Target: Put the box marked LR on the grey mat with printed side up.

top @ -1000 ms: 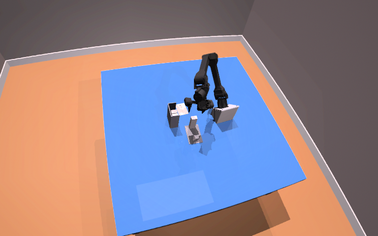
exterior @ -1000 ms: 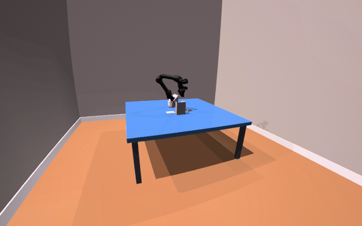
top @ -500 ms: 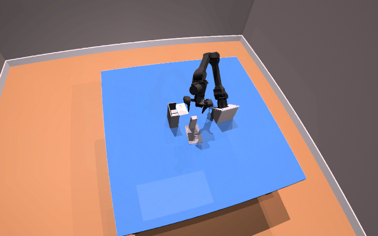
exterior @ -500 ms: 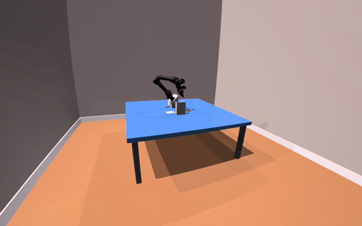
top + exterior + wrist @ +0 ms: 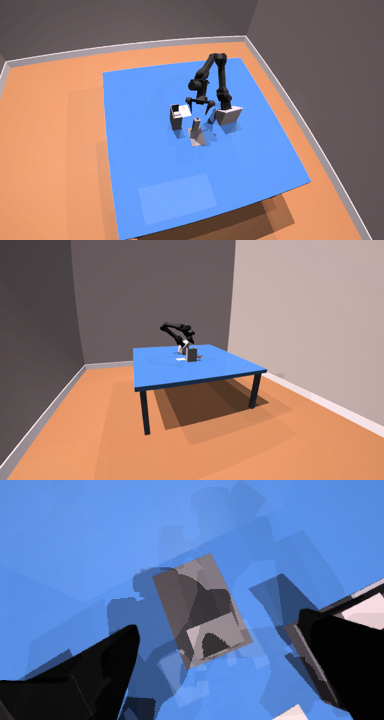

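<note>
Blue tabletop carries everything here, and on its nearer part, as the top view has it, lies the grey mat. One box stands upright at the mat's far end. It is probably the LR one, though no code is legible on it now. Standing like that, it seems to have its narrow end up rather than its printed side, so I'd judge the placing unfinished.

Beyond, to one side, the dark bin holds pale-topped boxes, with a white card beside it.

What could go wrong: a low sideways nudge may topple the box onto its printed face or off the mat, while one finger swinging wide might clip the bin. The fingers are spread fully, hold nothing and appear clear of the box. Farther back sits the arm's grey pedestal.
</note>
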`<state>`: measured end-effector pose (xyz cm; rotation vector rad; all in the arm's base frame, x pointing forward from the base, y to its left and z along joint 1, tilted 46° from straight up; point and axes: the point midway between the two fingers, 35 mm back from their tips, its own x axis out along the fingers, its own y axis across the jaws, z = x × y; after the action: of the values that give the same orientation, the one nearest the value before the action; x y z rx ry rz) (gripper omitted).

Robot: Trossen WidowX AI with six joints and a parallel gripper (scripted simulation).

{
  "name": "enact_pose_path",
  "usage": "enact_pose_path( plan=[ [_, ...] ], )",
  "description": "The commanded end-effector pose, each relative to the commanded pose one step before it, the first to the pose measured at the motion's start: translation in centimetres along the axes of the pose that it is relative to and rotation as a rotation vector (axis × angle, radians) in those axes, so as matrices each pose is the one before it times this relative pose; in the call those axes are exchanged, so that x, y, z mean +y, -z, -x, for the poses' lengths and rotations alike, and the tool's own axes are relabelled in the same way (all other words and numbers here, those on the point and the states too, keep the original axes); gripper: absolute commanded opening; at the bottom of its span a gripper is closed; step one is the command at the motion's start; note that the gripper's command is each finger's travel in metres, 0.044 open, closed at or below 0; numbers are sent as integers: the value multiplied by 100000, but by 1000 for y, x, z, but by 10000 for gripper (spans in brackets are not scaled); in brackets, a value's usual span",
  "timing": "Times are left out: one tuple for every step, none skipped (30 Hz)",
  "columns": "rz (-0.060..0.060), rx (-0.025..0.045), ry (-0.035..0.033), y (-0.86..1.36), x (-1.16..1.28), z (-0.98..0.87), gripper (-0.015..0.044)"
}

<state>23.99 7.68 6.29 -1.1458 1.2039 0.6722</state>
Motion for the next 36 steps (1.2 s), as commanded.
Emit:
enact_pose_path(
  plan=[
    [-1761, -4677, -676, 179, 71, -37, 440],
    [0, 0, 0, 0, 0, 0, 440],
    [0, 0, 0, 0, 0, 0, 440],
    [-208, -285, -104, 15, 2, -8, 440],
    [-620, -857, -307, 44, 5, -22, 440],
    [-1022, -1437, -490, 72, 7, -34, 440],
    [-1241, -1783, -566, 86, 5, -36, 440],
    [-1220, -1799, -525, 83, 2, -29, 440],
    [-1198, -1812, -484, 79, -2, -22, 440],
    [-1175, -1824, -444, 76, -5, -16, 440],
    [-1150, -1836, -403, 73, -8, -9, 440],
    [-1125, -1847, -364, 69, -11, -3, 440],
    [-1100, -1858, -324, 66, -14, 3, 440],
    [-1072, -1866, -285, 62, -17, 9, 440],
    [-1046, -1877, -247, 59, -20, 15, 440],
    [-1018, -1886, -208, 55, -22, 21, 440],
    [-989, -1894, -171, 52, -25, 27, 440],
    [-959, -1901, -134, 49, -27, 33, 440],
    [-929, -1908, -97, 45, -29, 38, 440],
    [-897, -1912, -61, 42, -31, 43, 440],
    [-705, -1555, -23, 31, -27, 39, 440],
    [-413, -935, -3, 18, -17, 25, 440],
    [-136, -312, 1, 6, -6, 9, 440],
    [0, 0, 0, 0, 0, 0, 440],
    [0, 0, 0, 0, 0, 0, 440],
    [1, 17, -9, 29, -32, 33, 440],
    [3, 50, -28, 86, -96, 101, 440],
    [3, 78, -45, 144, -158, 169, 440],
    [2, 86, -52, 175, -187, 207, 440],
    [0, 77, -50, 176, -182, 209, 440],
    [-2, 69, -47, 178, -177, 212, 440],
    [-4, 60, -43, 179, -173, 214, 440],
    [-6, 51, -40, 180, -168, 217, 440],
    [-8, 43, -36, 180, -163, 219, 440],
    [-10, 35, -32, 181, -159, 222, 440],
    [-11, 27, -28, 182, -154, 224, 440]
  ],
)
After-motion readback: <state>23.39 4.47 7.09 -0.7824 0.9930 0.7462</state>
